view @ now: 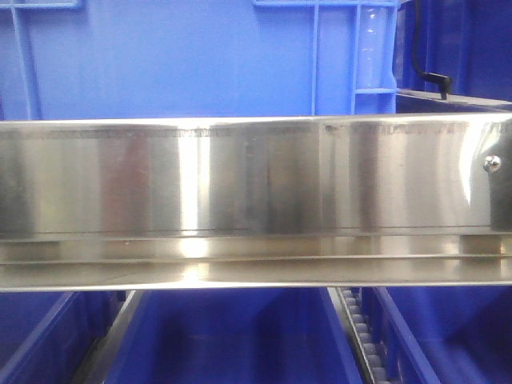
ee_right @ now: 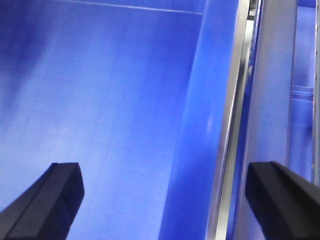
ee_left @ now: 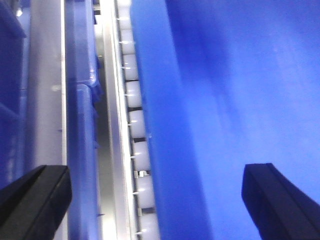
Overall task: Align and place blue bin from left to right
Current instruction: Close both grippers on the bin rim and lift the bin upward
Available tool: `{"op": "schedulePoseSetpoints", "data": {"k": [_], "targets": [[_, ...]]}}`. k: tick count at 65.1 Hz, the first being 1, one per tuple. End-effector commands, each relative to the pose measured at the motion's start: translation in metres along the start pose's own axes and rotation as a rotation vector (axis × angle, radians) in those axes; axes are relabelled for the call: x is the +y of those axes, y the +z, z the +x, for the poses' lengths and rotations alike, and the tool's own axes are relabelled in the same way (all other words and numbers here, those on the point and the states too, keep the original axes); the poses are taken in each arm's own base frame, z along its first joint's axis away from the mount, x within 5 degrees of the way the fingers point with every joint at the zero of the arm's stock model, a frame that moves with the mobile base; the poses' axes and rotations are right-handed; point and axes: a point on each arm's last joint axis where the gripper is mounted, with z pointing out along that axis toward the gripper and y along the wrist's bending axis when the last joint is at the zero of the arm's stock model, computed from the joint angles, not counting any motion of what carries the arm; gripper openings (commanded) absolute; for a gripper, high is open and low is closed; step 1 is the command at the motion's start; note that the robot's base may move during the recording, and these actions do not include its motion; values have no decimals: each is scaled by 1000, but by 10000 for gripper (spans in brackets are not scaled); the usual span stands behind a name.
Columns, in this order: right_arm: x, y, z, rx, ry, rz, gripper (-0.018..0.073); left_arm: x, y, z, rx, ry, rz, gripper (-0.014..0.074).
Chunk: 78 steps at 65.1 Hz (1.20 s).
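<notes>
Two tools show in your wrist views, and both stand spread wide, pinching nothing between their black fingers (ee_left: pixel 35 200). You see the left tool (ee_left: pixel 157 200) above a row of white plastic rollers (ee_left: pixel 136 120), with a broad blue plastic wall (ee_left: pixel 250 90) just beside that row. The right tool (ee_right: pixel 165 200) hangs over a smooth blue plastic surface (ee_right: pixel 100 110), beside a grey metal rail (ee_right: pixel 227 150). In the front view, the large light-blue ribbed plastic bin (view: pixel 176 56) fills the top, behind a shiny steel beam (view: pixel 240 184). Darker royal-blue plastic tubs (view: pixel 232 336) lie below that beam.
</notes>
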Motion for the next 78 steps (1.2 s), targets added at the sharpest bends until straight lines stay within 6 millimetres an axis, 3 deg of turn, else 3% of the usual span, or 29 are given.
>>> {"op": "schedulePoseSetpoints", "data": {"k": [1, 7, 12, 16, 24, 27, 53, 61, 78], "targets": [[1, -6, -3, -36, -7, 2, 553, -1, -3, -2, -20, -14, 19, 591], [1, -6, -3, -36, -7, 4, 449, -1, -3, -2, -20, -14, 19, 573], [1, -6, -3, -34, -7, 4, 298, -1, -3, -2, -20, -14, 19, 490], [1, -6, -3, -30, -7, 5, 130, -2, -3, -2, -19, -18, 30, 374], [1, -6, -3, -29, -7, 5, -162, -3, -3, -2, -19, -20, 34, 15], [1, -6, -3, -29, -7, 5, -157, -3, -3, -2, -19, -18, 35, -109], [2, -8, -4, -47, -4, -7, -153, -6, -9, -3, -31, -34, 74, -111], [4, -15, -7, -72, -4, -18, -153, -9, -25, -8, -77, -44, 106, -111], [10, -51, -16, -177, -16, -42, -153, -14, -72, -16, -199, -58, 176, -111]]}}
